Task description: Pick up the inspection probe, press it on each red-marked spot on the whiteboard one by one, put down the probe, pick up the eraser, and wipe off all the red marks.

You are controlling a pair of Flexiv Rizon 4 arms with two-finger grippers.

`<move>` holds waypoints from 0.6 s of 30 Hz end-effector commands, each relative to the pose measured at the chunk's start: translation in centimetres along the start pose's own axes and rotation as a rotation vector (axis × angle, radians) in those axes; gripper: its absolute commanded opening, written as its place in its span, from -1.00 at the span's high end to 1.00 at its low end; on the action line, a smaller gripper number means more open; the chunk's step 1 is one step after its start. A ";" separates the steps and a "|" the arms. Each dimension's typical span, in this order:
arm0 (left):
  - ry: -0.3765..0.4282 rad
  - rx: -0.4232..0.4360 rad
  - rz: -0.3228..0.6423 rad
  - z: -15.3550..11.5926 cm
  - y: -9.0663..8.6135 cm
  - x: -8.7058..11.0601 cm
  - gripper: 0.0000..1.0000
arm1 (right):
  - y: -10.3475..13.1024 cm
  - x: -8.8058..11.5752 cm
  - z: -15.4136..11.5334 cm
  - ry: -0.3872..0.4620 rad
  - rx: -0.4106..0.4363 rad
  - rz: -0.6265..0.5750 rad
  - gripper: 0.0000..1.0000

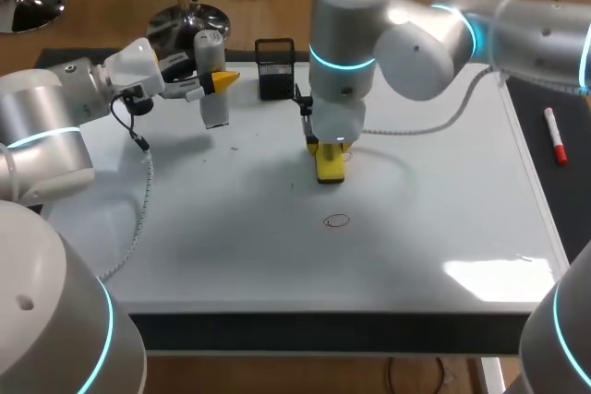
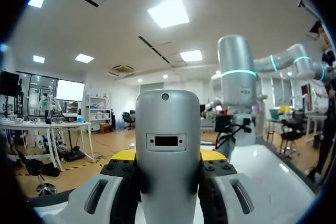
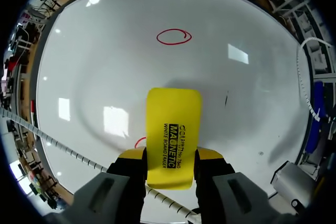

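Counting on the whiteboard point(image 1: 231, 237) gives two red marks. One red circle point(image 1: 338, 220) lies whole, just below the centre of the head view. One eraser point(image 1: 330, 165), yellow, is held flat just above that circle in the frame. The second red mark point(image 3: 139, 141) shows in the right wrist view only as a short arc at the eraser's side; the rest is hidden. The right gripper point(image 3: 170, 156) points straight down at mid-frame of the head view, both yellow-tipped fingers clamped on the eraser's two sides. The eraser's underside is a little above the board surface. One inspection probe point(image 2: 168, 145), a grey-white cylinder, is upright in the upper left of the head view, above the board's far corner and well apart from both marks. The left gripper point(image 1: 220, 82) reaches in level from the left, fingers pressed against the probe from two sides, holding it around its middle. One black holder point(image 1: 275, 68) stands at the board's far edge, top centre, between the probe and the right arm. One marker pen point(image 1: 555, 148), red and white, lies on the dark strip past the board's right edge.
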State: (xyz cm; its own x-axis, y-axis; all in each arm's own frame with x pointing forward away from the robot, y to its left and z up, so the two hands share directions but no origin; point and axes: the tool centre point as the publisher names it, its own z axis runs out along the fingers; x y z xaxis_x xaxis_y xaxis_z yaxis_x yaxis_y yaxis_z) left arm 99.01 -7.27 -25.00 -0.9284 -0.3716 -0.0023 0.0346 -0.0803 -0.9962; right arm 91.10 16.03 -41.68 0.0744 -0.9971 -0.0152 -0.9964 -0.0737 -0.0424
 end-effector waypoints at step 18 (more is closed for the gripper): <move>-0.003 0.001 0.001 0.1 0.0 0.0 1.00 | 0.2 1.7 1.8 -0.006 -0.039 -0.007 1.00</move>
State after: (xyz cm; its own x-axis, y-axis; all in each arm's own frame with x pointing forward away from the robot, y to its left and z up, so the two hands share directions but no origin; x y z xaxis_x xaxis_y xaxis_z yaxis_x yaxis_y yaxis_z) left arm 99.01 -7.27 -25.00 -0.9284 -0.3716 -0.0023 0.0346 -0.0803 -0.9962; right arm 90.93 14.60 -43.20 0.0787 -0.9966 -0.0229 -0.9969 -0.0787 -0.0051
